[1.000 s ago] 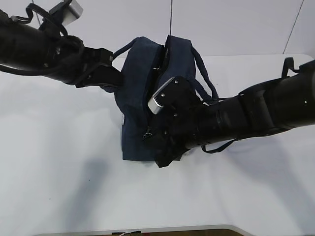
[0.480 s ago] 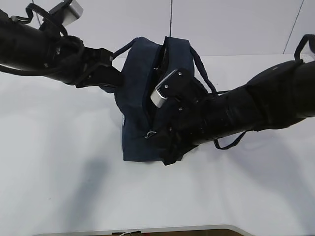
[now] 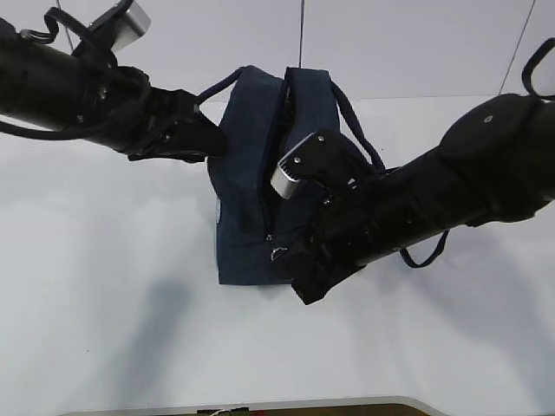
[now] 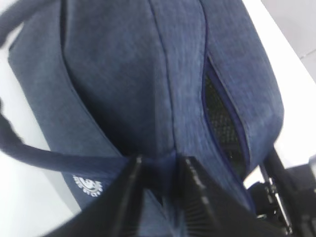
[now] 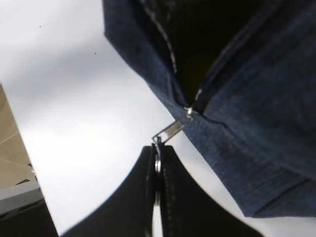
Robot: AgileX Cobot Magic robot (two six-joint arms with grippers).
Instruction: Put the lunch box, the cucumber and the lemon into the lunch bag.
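Note:
The dark navy lunch bag (image 3: 247, 173) stands mid-table, its top zipper (image 4: 219, 118) partly unzipped over a dark inside (image 5: 197, 49). My right gripper (image 3: 286, 260) reaches across to the bag's near end. In the right wrist view this gripper (image 5: 157, 148) is shut on the silver ring pull (image 5: 157, 162), which hangs from the zipper tab (image 5: 170, 131). At the bag's upper left side is my left gripper (image 3: 215, 146). Its jaws (image 4: 160, 160) stand apart with bag fabric (image 4: 123, 74) between them. The lunch box, cucumber and lemon are out of view.
The white table (image 3: 104, 286) spreads around the bag, with its front edge (image 3: 260, 406) near the bottom. One looped handle (image 3: 360, 130) hangs over the right arm and another (image 4: 29, 148) crosses the left wrist view. A pale wall stands behind.
My right gripper has moved down and to the right with the ring pull. The bag's top gap looks narrower. The left gripper has partly opened beside the bag.

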